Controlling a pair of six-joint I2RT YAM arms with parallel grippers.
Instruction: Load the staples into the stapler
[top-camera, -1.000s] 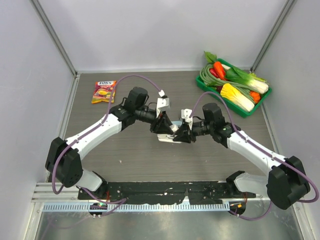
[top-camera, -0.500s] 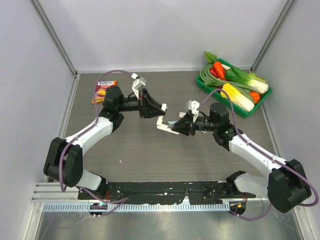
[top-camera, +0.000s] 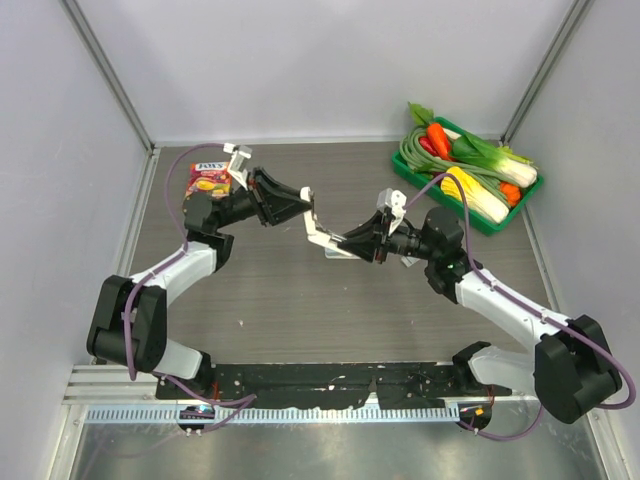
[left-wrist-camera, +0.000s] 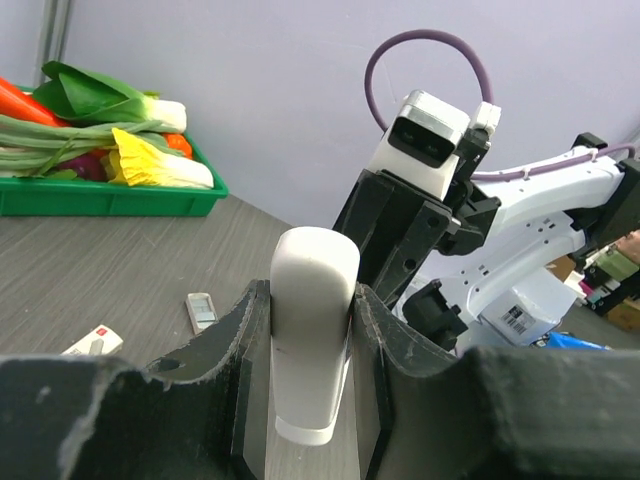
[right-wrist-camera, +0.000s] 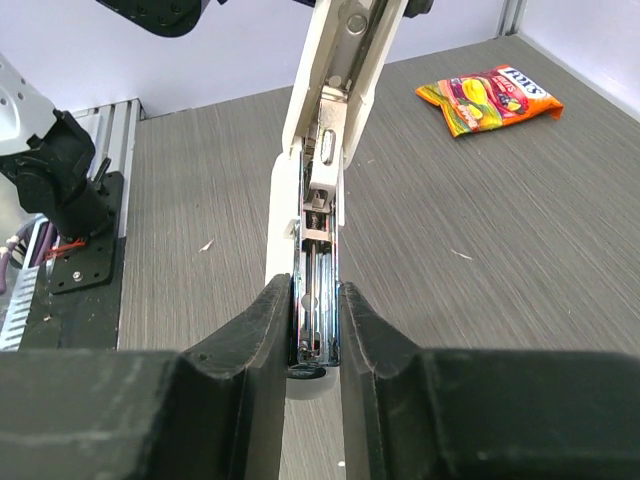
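Observation:
The white stapler (top-camera: 320, 238) hangs above the middle of the table, hinged open between both arms. My left gripper (top-camera: 300, 204) is shut on its white top cover (left-wrist-camera: 312, 330). My right gripper (top-camera: 348, 243) is shut on the base, and its fingers (right-wrist-camera: 270, 330) squeeze the open metal magazine (right-wrist-camera: 318, 290). The cover (right-wrist-camera: 340, 70) rises away from the magazine. The staples (left-wrist-camera: 93, 343), a tiny whitish box with a red mark, lie on the table in the left wrist view. Beside it lies a small flat whitish piece (left-wrist-camera: 201, 312). This piece also shows in the top view.
A green tray (top-camera: 492, 226) of toy vegetables (top-camera: 470, 165) sits at the back right, and also appears as the tray (left-wrist-camera: 110, 200) in the left wrist view. A candy bag (top-camera: 208, 180) lies at the back left. A black rail (top-camera: 320, 385) runs along the near edge.
Both grippers were together over the stapler at the table's middle. The left arm has swung back and left with the cover, so the stapler now hangs open between them. The right jaws kept almost the same gap.

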